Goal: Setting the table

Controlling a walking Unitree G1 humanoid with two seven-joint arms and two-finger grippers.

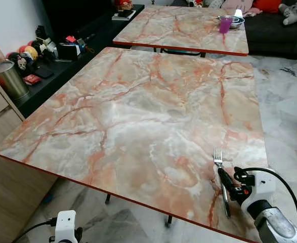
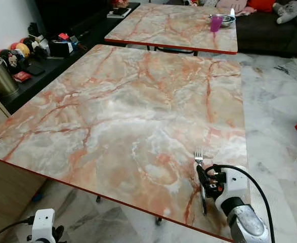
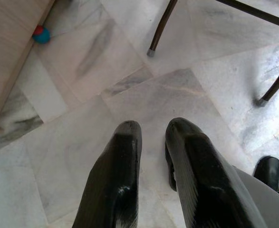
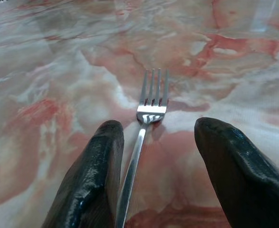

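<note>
I have the right gripper [image 4: 153, 156] low over the near right corner of the marble table [image 1: 138, 111], at about five o'clock on the tabletop. Its fingers [image 4: 89, 175] are spread wide and clasp nothing. The fork [image 4: 146, 123] lies flat on the table between them, tines pointing toward twelve o'clock, its handle running close along one finger; I cannot tell if it touches. From the head camera the fork [image 1: 220, 174] sits just inside the near edge. The left gripper [image 3: 151, 175] hangs below table height over the tiled floor [image 3: 106, 71], fingers a little apart and empty. On a second table [image 1: 183, 28] at twelve o'clock stand a purple cup [image 1: 224, 25] and a bowl [image 1: 235, 21].
</note>
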